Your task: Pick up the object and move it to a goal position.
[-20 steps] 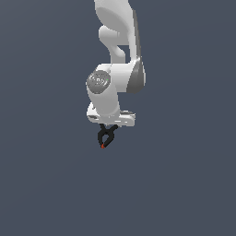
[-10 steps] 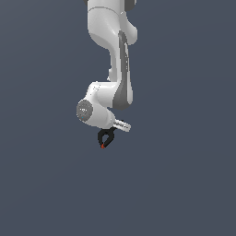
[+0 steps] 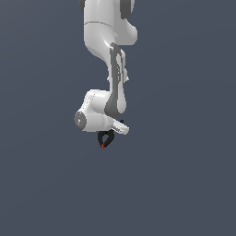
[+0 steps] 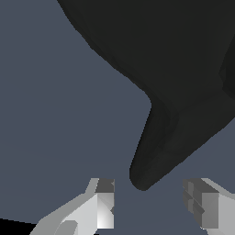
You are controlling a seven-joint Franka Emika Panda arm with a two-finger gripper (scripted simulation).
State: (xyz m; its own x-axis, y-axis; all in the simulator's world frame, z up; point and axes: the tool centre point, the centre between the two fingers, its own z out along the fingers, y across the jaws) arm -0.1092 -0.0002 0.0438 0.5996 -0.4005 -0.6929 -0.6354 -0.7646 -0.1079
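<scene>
Apparently I'm not carrying yet: the gripper [image 3: 107,136] has its jaws open, clear of the clamp [image 3: 104,139], I think; next, close them on it.

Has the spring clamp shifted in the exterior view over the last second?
No: the spring clamp sits at almost the same spot in the frame. The arm's wrist has swung toward the exterior view's left above it.
</scene>
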